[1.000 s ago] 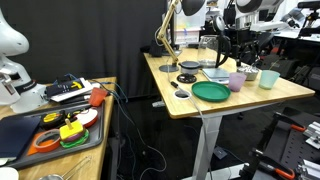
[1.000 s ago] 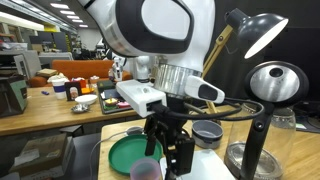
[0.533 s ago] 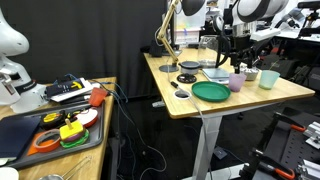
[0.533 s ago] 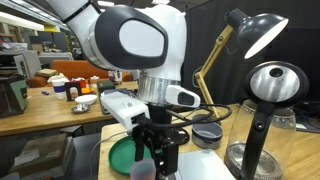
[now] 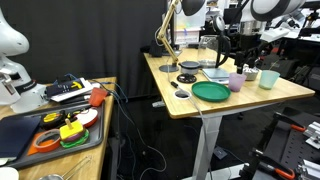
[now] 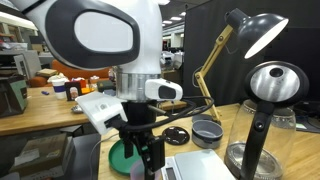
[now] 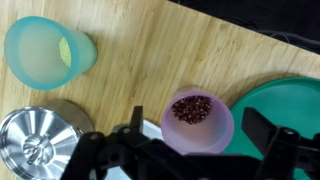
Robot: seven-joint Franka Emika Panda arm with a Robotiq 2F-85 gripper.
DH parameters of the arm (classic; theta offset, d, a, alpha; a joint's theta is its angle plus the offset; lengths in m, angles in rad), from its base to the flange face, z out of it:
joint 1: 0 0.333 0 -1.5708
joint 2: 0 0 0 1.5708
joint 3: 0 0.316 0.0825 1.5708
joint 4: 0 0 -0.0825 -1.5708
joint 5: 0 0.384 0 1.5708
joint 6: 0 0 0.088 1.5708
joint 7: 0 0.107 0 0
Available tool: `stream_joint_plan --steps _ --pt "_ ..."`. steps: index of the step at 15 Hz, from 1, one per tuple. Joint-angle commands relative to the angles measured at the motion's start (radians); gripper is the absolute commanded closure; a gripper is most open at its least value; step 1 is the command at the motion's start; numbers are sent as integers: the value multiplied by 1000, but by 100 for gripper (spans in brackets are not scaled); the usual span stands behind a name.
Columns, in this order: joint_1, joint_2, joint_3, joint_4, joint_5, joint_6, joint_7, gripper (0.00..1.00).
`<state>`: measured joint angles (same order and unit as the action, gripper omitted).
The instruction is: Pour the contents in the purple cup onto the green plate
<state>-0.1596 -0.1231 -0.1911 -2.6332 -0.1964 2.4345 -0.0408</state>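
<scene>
Ext. view: purple cup stands upright on worktop, just beside green plate; end effector above cup.
Ext. view: end effector hides part of plate.
Wrist view: jaws wide, either side of cup, not gripping. Dark bits inside.

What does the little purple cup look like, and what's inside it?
The purple cup is a small, plain tumbler, pale lilac and plastic-looking. It stands upright on the wooden table, open at the top, with small dark reddish bits lying in its bottom. The green plate lies right beside it; whether they touch is unclear. The open gripper is above it, a finger on each side, not gripping it.
</scene>
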Motion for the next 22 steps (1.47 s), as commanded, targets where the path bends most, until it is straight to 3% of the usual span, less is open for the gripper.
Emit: stream_joint_plan --steps 1,9,16,22 --pt "-9 -33 4 -56 -1 74 -55 0" --pt "-12 -36 -5 -174 3 272 -154 0" --pt "15 24 -45 -146 156 401 -346 0" --pt "37 47 -63 -146 335 423 -556 0"
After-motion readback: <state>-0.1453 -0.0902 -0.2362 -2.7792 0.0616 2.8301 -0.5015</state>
